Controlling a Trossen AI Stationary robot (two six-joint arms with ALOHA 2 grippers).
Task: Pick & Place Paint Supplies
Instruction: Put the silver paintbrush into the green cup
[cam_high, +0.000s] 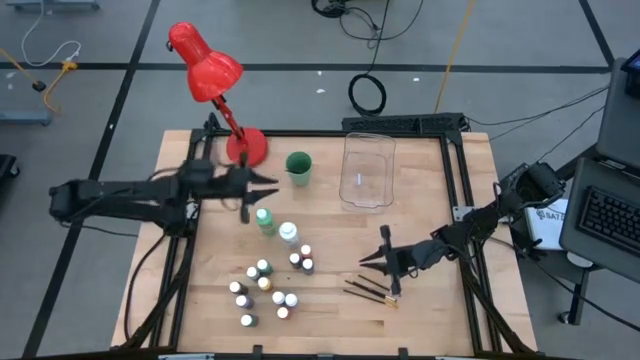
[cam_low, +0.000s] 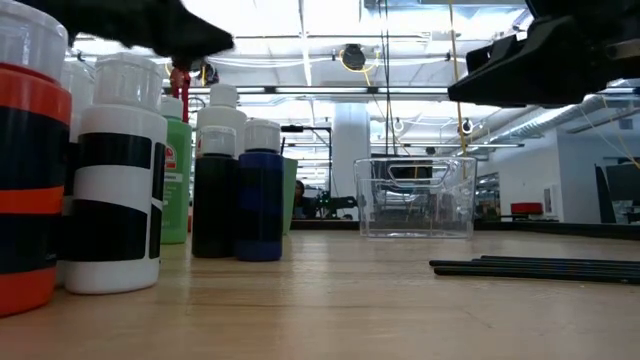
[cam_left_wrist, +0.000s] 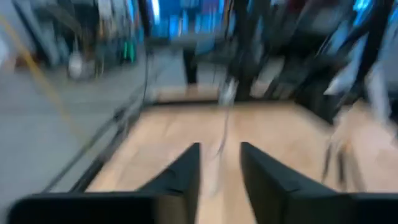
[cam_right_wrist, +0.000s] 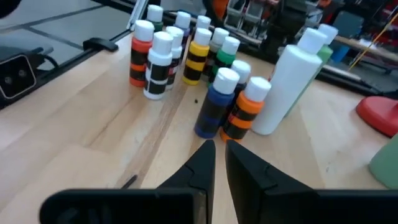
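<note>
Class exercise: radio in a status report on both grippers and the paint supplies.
Left gripper empty, jaws slightly apart, near green cup. Right gripper shut, empty, above brushes. Paint bottles on table; bin empty.

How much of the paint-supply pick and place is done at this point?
Nothing looks placed: the clear bin holds no supplies. Neither gripper visibly holds anything: the left gripper hovers near the green cup, the right gripper near the brushes. Small bottles and both tall bottles remain on the table.
</note>
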